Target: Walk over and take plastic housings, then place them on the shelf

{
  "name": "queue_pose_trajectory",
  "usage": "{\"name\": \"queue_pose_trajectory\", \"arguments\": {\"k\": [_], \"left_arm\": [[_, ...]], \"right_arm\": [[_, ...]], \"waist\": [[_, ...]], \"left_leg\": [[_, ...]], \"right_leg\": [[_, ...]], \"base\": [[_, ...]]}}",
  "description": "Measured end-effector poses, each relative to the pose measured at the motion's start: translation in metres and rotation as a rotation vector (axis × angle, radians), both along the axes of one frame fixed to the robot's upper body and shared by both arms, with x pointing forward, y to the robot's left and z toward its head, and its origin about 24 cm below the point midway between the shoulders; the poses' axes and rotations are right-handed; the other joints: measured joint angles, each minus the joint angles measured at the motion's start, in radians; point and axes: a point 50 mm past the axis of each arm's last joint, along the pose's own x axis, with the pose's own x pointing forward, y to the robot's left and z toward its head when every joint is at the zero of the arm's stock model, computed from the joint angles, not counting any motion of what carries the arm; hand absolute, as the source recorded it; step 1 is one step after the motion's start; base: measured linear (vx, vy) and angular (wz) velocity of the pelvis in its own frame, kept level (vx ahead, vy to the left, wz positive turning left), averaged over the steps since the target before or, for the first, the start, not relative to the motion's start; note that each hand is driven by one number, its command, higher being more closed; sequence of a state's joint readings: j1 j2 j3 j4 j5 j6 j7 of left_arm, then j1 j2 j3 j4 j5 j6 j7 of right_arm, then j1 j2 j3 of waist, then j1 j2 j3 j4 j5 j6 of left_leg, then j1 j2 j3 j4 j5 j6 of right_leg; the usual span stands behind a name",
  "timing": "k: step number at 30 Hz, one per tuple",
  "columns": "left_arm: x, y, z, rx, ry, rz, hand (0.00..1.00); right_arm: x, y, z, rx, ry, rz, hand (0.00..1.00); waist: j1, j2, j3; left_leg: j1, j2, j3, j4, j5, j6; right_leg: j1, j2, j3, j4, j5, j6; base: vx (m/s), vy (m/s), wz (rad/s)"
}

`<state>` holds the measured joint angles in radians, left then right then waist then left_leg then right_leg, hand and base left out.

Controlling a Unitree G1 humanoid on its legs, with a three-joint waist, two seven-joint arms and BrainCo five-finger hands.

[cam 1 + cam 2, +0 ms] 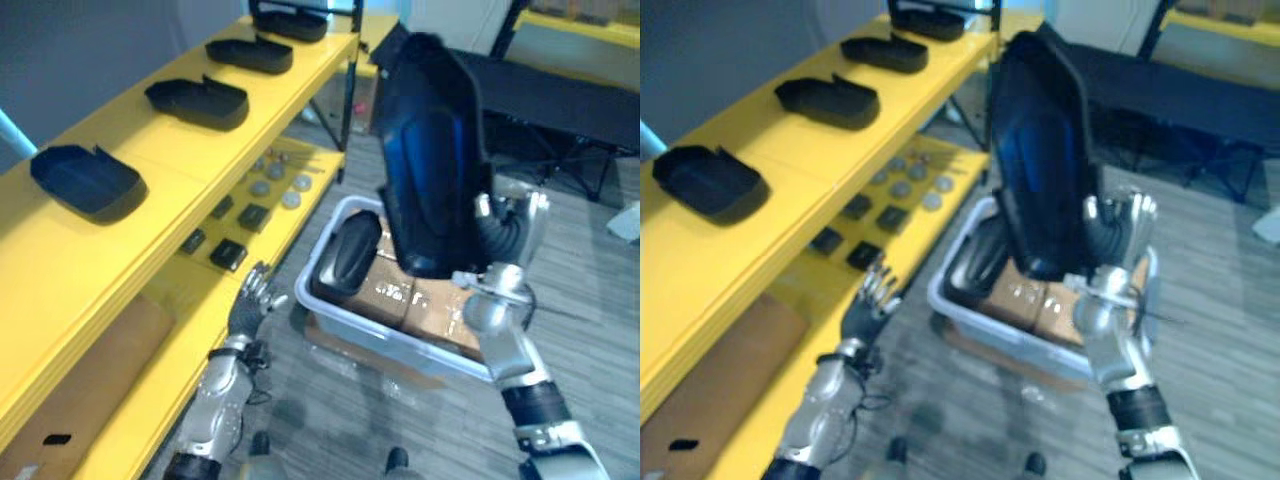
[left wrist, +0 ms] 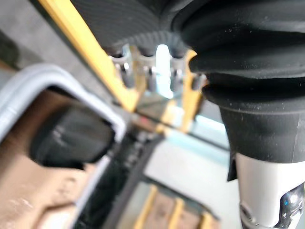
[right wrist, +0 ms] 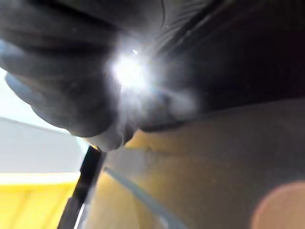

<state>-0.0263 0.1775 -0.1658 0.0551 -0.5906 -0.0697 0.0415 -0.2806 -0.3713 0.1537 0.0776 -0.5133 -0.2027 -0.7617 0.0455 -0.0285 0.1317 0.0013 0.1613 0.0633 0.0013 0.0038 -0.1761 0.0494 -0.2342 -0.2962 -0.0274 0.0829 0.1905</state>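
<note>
Right hand [image 1: 508,222] grips housing [image 1: 430,150] — over bin [image 1: 322,300], near shelf [image 1: 150,162] edge.

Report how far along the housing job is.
Done: four black housings lie on the yellow shelf. In hand: the right hand grips a fifth housing, raised clear of the grey bin. Left: shelve it, then the last housing visible in the bin. The left hand is open, moving.
</note>
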Motion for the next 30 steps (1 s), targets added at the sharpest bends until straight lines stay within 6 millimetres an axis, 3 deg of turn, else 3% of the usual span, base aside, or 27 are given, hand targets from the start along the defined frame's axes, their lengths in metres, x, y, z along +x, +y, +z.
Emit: {"name": "queue_pose_trajectory", "arguments": {"k": [12, 21, 26, 27, 30], "left_arm": [[0.002, -0.015, -0.003, -0.051, 0.027, -0.097, 0.0], [0.001, -0.038, -0.005, -0.042, 0.048, -0.228, 0.0], [0.003, -0.041, -0.005, -0.034, 0.06, -0.243, 0.0], [0.003, -0.041, -0.008, -0.029, 0.076, -0.247, 1.0], [0.001, -0.04, -0.012, -0.011, 0.103, -0.26, 1.0]], "right_arm": [[-0.01, 0.049, -0.022, -0.097, 0.067, 0.254, 1.0], [-0.015, 0.065, -0.054, -0.133, 0.187, 0.309, 1.0], [-0.016, 0.072, -0.065, -0.132, 0.231, 0.326, 1.0], [-0.016, 0.073, -0.068, -0.133, 0.243, 0.329, 1.0], [-0.016, 0.076, -0.071, -0.125, 0.259, 0.336, 1.0]], "waist": [[-0.003, 0.012, -0.042], [0.005, 0.014, -0.068], [0.022, 0.013, -0.069], [0.026, 0.011, -0.07], [0.033, 0.005, -0.073]], "left_leg": [[0.002, -0.002, -0.003, -0.017, 0.014, 0.0], [-0.003, -0.003, -0.021, -0.026, 0.025, 0.0], [-0.003, 0.0, -0.028, -0.026, 0.027, -0.001], [-0.003, 0.0, -0.029, -0.026, 0.027, -0.001], [-0.004, 0.0, -0.031, -0.026, 0.027, -0.001]], "right_leg": [[0.004, 0.002, -0.005, -0.017, 0.014, -0.004], [0.01, 0.002, -0.021, -0.018, 0.014, -0.004], [0.016, 0.006, -0.03, -0.023, 0.014, -0.004], [0.017, 0.006, -0.032, -0.024, 0.014, -0.004], [0.02, 0.006, -0.035, -0.029, 0.014, -0.005]], "base": [[-0.01, 0.002, 0.0], [-0.01, 0.003, 0.05], [-0.01, 0.0, 0.03], [0.0, 0.0, 0.0], [0.0, 0.003, 0.01]]}}
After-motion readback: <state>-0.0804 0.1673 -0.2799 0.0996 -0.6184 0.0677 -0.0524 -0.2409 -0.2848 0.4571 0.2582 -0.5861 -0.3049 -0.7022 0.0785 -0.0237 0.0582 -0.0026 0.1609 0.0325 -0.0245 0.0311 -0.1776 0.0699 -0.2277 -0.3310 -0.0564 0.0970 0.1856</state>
